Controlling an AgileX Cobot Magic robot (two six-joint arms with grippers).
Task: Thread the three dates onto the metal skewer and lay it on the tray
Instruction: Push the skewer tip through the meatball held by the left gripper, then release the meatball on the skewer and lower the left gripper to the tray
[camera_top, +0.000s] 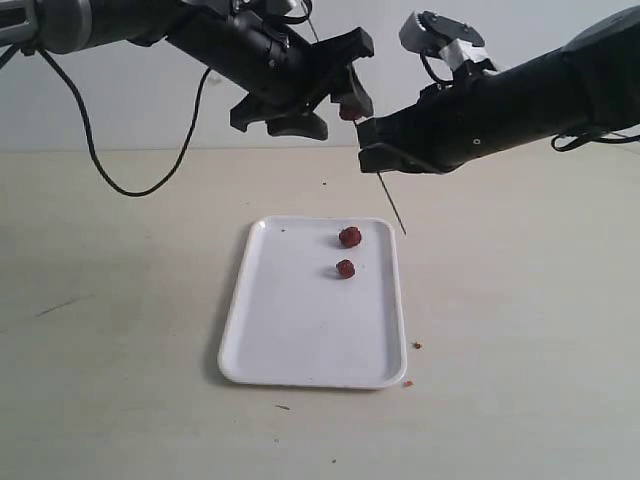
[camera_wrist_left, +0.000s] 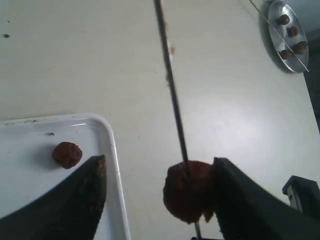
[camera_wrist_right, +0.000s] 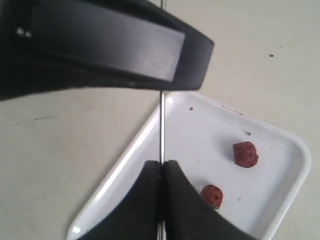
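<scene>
The metal skewer (camera_top: 393, 205) hangs slanted above the far edge of the white tray (camera_top: 300, 320), and my right gripper (camera_top: 385, 150) is shut on it; in the right wrist view the two fingers pinch the rod (camera_wrist_right: 161, 130). One date (camera_wrist_left: 189, 190) is threaded on the skewer (camera_wrist_left: 172, 90), high above the table (camera_top: 348, 110). My left gripper (camera_wrist_left: 160, 161) is open around that date, which touches one finger (camera_wrist_left: 245, 200) while the other finger (camera_wrist_left: 75, 200) stands apart. Two more dates (camera_top: 349, 236) (camera_top: 345, 268) lie on the tray's far right part.
A round metal dish (camera_wrist_left: 287, 35) with several dates and another thin rod sits far off on the table. Tiny reddish crumbs (camera_top: 417, 345) lie beside the tray's right edge. A black cable (camera_top: 120, 180) droops from the left arm.
</scene>
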